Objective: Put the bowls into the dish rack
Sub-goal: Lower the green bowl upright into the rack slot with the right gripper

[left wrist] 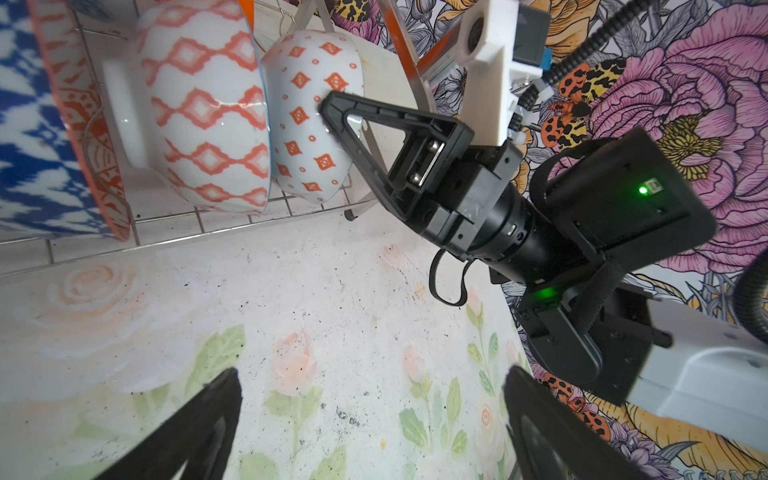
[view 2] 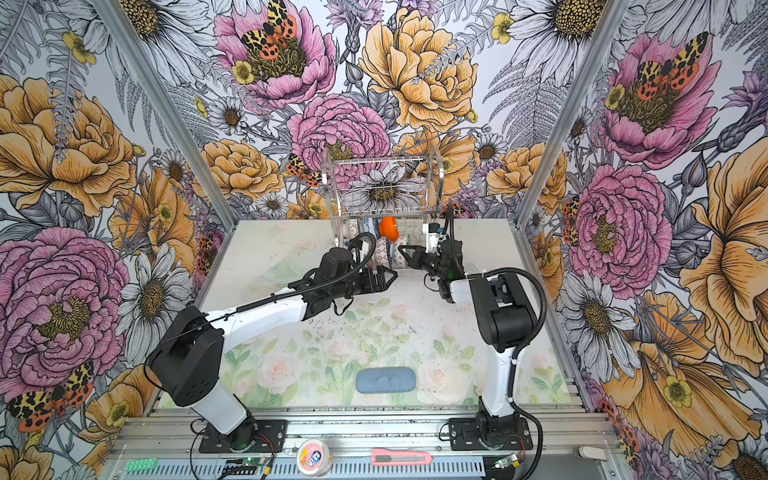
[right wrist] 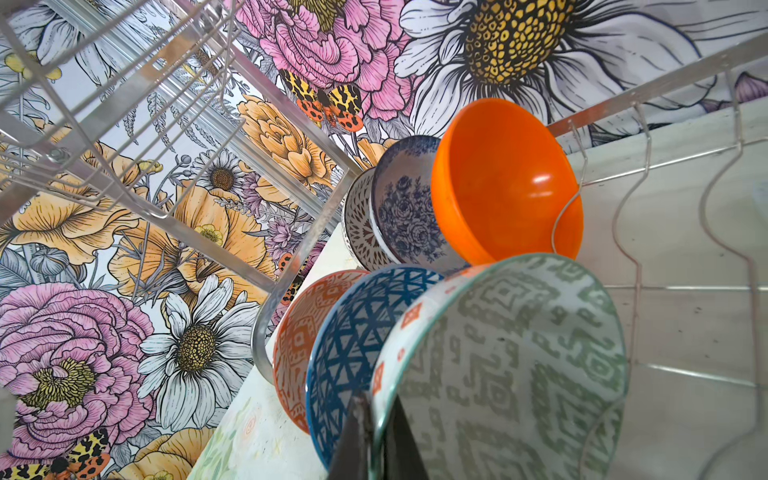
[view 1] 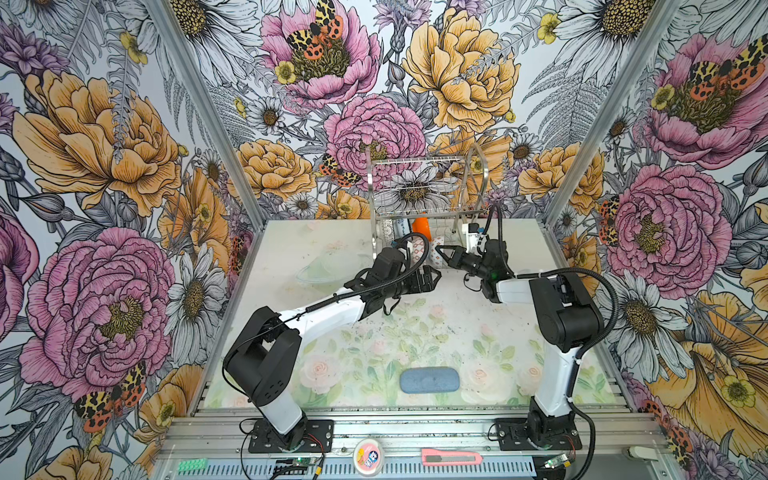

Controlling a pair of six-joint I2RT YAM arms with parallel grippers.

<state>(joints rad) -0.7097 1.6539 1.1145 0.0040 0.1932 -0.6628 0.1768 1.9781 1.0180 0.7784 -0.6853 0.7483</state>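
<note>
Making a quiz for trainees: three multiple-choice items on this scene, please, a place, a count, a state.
1. Where in the two-tier silver wire dish rack are the small round colourful bowls? A upper tier; B lower tier; C on top.
2. How many bowls? A four; B five; C six.
3. The left hand is: A open, empty; B gripping a bowl; C unseen.
B: all stand under the bare upper shelf. C: right wrist view shows six. A: fingers apart, nothing between.
</note>
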